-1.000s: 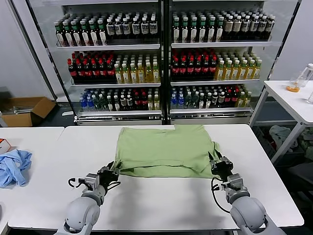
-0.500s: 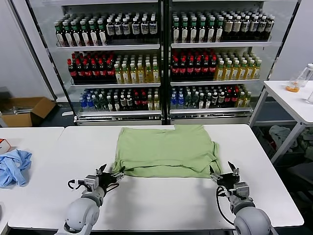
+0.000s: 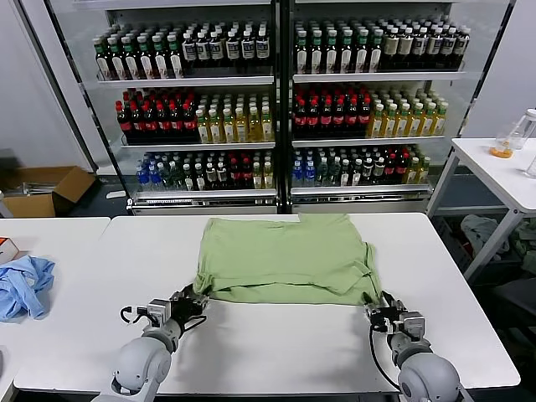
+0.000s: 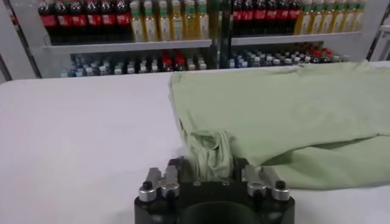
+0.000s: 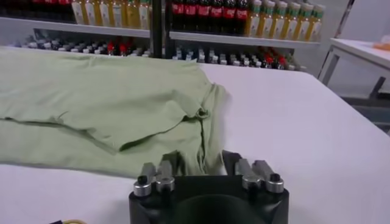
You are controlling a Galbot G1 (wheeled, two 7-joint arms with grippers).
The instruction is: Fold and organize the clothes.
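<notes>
Bottle-filled shelves (image 3: pixel 276 100) are standing behind a white table (image 3: pixel 276 343). On it the light green shirt (image 3: pixel 285 260) is lying folded flat at the table's middle, its long axis running left to right, the folded edge facing the robot. The left gripper (image 3: pixel 194 300) is closing on the shirt's near-left corner; the right gripper (image 3: pixel 379 308) is closing on the near-right corner. A light blue cloth (image 3: pixel 23 285) is lying well apart on the neighbouring table.

Bright, even indoor light with soft faint shadows; wrist views sharp on cloth, background shelves (image 4: pixel 152 24) slightly blurred.
</notes>
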